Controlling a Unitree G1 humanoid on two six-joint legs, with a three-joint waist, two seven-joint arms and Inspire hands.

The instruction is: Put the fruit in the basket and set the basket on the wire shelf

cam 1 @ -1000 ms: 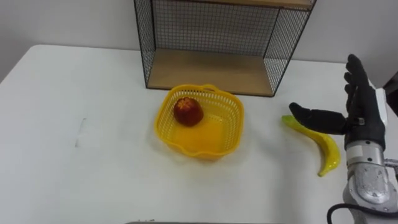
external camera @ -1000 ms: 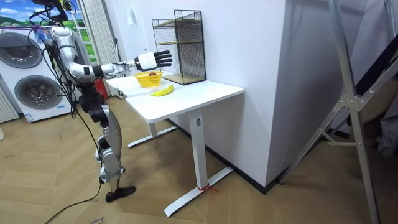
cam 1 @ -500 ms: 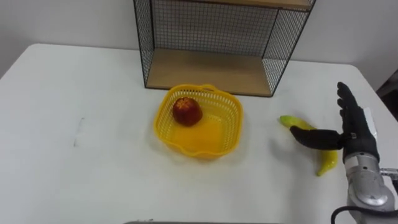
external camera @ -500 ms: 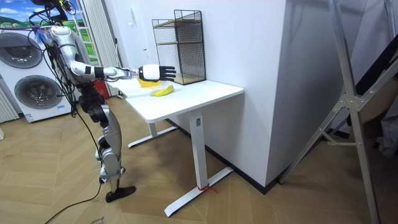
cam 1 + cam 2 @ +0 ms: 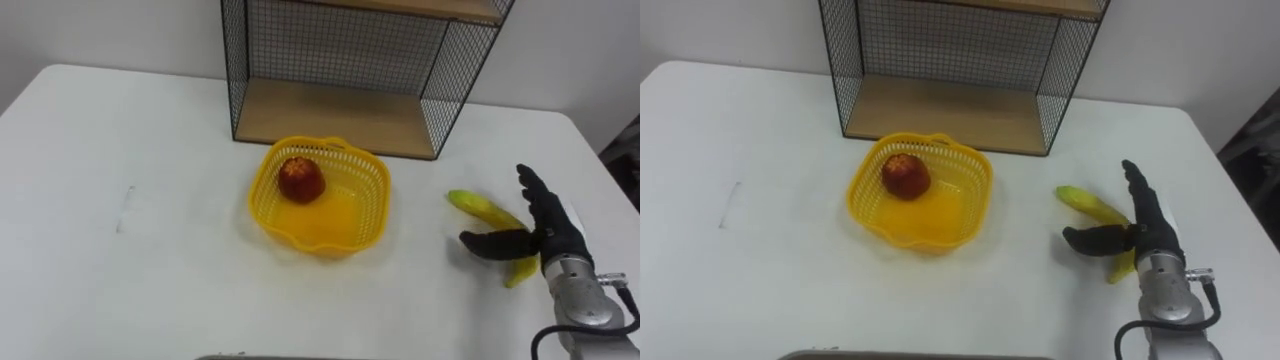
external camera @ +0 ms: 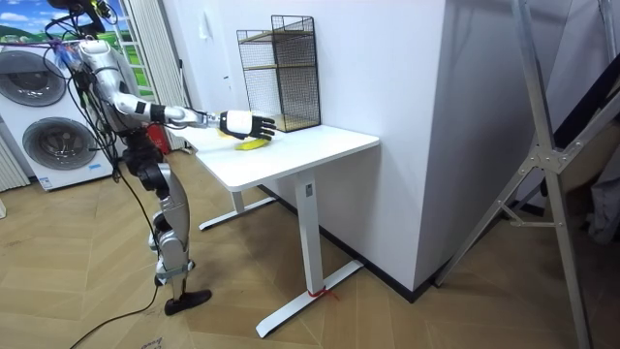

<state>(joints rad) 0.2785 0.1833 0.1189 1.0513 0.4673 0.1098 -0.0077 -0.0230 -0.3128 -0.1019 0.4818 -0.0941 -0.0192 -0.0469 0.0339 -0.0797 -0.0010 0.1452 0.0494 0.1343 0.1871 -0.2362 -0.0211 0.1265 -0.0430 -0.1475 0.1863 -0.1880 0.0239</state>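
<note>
Lying on the white table (image 5: 150, 270) in the left eye view, the banana (image 5: 480, 208) is out of the yellow basket (image 5: 375, 172), well to its right. The right hand (image 5: 545, 225) covers the banana's middle, fingers straight and thumb spread, gripping nothing. A red apple (image 5: 300, 178) sits in the basket, before the wire shelf (image 5: 335, 112).

From the room view, the robot stands at the table's end, right arm stretched over the banana (image 6: 254, 144).

Judging by the right eye view, whether the palm touches the fruit cannot be told.
</note>
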